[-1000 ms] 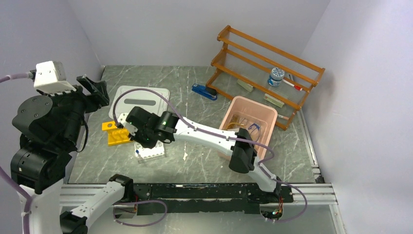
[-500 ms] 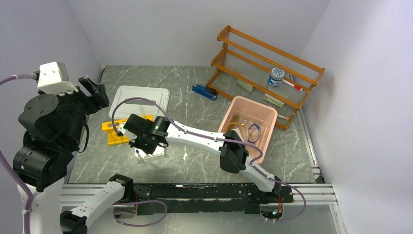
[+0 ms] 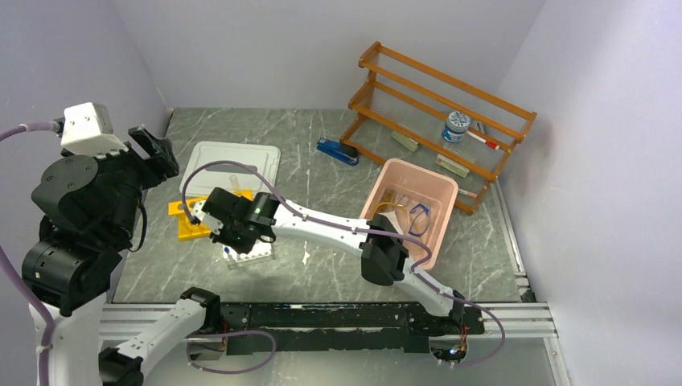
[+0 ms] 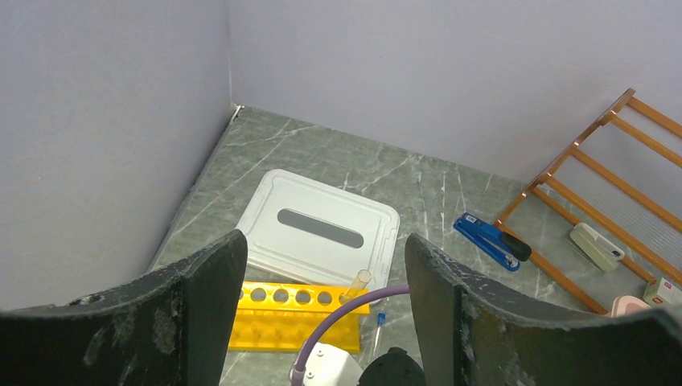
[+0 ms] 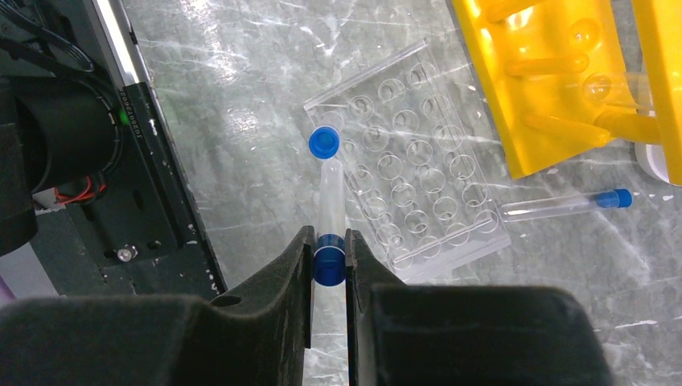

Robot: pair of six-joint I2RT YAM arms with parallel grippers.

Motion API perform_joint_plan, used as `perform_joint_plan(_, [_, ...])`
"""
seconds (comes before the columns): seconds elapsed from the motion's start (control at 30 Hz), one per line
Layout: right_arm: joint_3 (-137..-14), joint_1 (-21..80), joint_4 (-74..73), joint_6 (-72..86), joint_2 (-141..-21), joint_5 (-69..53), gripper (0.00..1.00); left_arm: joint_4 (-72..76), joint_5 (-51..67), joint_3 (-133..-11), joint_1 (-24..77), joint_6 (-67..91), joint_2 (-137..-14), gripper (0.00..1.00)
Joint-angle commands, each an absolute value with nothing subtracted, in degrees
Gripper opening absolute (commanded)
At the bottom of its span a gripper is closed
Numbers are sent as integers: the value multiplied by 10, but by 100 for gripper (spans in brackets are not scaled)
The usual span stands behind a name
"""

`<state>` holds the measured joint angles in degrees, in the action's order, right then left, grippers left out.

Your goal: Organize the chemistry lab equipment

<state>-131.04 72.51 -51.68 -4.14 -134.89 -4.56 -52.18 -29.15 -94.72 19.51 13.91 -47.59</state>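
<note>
Tube axis: the blue-capped tube (image 5: 331,201) points straight out from my fingers. Its clear end is just beside a small blue cap (image 5: 323,143) at the corner of the clear rack (image 5: 418,161).
Right gripper (image 5: 329,265): clamped on the capped end.
Left gripper (image 4: 322,265): raised, jaws apart, holding nothing.
Room: a second tube (image 5: 555,207) lies flat beside the rack, and the yellow rack (image 5: 547,88) is beyond it.

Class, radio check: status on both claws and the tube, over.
Left claw open, empty. Right claw shut on blue-capped tube at clear rack edge. Another blue cap at rack corner, close to its tip.
</note>
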Motion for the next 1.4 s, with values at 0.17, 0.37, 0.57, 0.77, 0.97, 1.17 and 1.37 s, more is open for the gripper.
perform_joint_plan(0.17, [-1336, 722, -502, -48, -1375, -44, 7, -516, -314, -940, 200, 132, -473, 76])
perform_joint_plan(0.37, [-1345, 722, -508, -55, -1386, -49, 11, -513, -320, -937, 203, 130, -473, 76])
perform_joint_plan(0.57, [-1349, 720, -520, -61, -1389, -38, 9, -512, -327, -934, 206, 129, -470, 76])
perform_joint_plan(0.77, [-1348, 719, -531, -65, -1380, -57, 8, -510, -329, -929, 207, 128, -470, 76])
perform_joint_plan(0.97, [-1349, 719, -546, -71, -1375, -66, 7, -510, -329, -926, 207, 129, -469, 76])
perform_joint_plan(1.17, [-1379, 719, -576, -86, -1390, -45, 7, -510, -329, -924, 207, 130, -470, 76])
perform_joint_plan(1.37, [-1418, 719, -594, -90, -1417, -43, 11, -506, -320, -918, 207, 133, -473, 76])
